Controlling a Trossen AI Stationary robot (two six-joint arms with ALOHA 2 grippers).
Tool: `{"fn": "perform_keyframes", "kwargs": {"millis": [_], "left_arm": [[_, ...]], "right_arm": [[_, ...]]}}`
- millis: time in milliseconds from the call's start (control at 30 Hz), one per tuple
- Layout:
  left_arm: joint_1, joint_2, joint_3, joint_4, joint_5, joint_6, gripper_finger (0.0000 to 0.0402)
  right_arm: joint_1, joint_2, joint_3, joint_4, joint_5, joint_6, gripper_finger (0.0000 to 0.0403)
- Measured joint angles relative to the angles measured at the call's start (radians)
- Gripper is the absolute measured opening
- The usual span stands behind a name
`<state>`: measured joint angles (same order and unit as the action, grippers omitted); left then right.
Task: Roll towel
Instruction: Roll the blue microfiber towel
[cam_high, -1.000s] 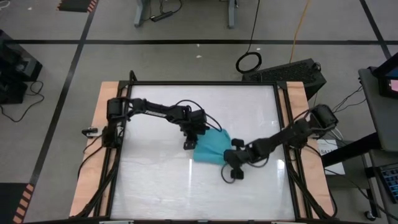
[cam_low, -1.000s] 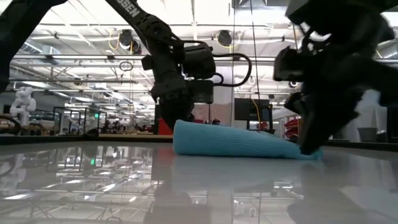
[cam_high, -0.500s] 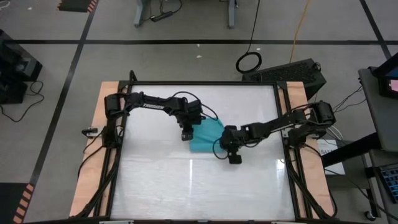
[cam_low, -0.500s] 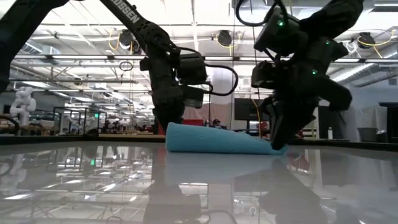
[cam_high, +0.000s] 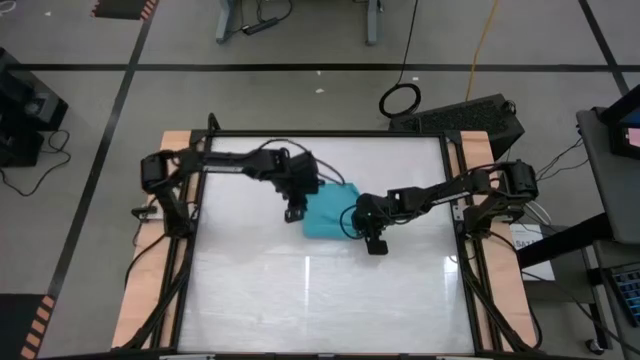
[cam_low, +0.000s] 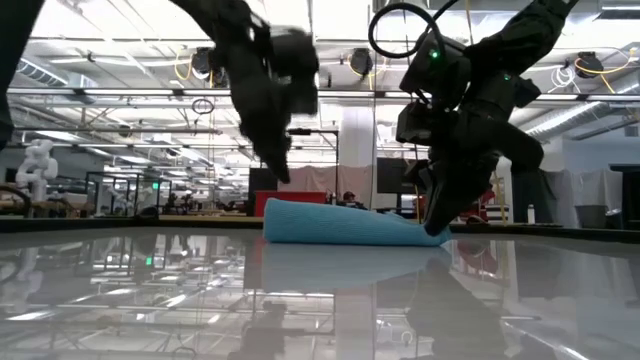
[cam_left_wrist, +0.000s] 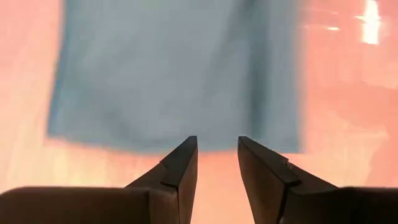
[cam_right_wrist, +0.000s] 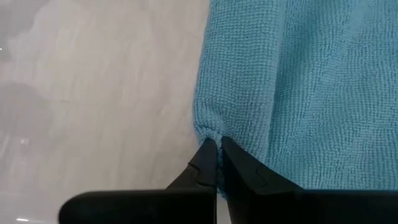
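The towel (cam_high: 326, 214) is found a little above the middle of the white table (cam_high: 300, 300), lying as a low, partly rolled bundle that is thicker at one end and tapers toward the other in the low view. From its looped terry surface and the way it slumps flat, it is judged to be light, soft and limp, with no stiffness of its own, so a roll is likely to loosen if its ends are not kept even. The glossy tabletop is judged to be slippery, so the cloth may slide rather than turn. The right gripper (cam_high: 374, 243) is placed at about 4 o'clock of the towel, its fingers (cam_right_wrist: 205, 163) pressed together on a small pinch of the towel's edge. The left gripper (cam_high: 291, 213) is held off the surface just at 9 o'clock of the towel, its fingers (cam_left_wrist: 180, 169) parted with nothing between them. The best hold is judged to be at the two ends of one edge, pinched thinly through the fold.
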<state>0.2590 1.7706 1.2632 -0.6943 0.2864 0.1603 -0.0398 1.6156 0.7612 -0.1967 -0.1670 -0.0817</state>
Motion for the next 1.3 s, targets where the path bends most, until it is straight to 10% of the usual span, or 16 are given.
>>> {"fn": "perform_keyframes", "kwargs": {"millis": [367,733,1300], "left_arm": [[-0.297,-0.028,-0.054,0.197,-0.140,0.229,0.0151],[-0.306,-0.020,-0.182,0.266,-0.267,0.195,0.0245],[-0.277,0.046,-0.316,0.519,-0.257,0.133,0.0115]], "right_arm": [[-0.005,-0.001,0.001,0.004,-0.023,0.017,0.0002],[-0.005,-0.001,0.002,0.006,-0.023,0.036,0.0002],[-0.005,-0.002,0.002,0.014,-0.046,0.067,0.0002]]}}
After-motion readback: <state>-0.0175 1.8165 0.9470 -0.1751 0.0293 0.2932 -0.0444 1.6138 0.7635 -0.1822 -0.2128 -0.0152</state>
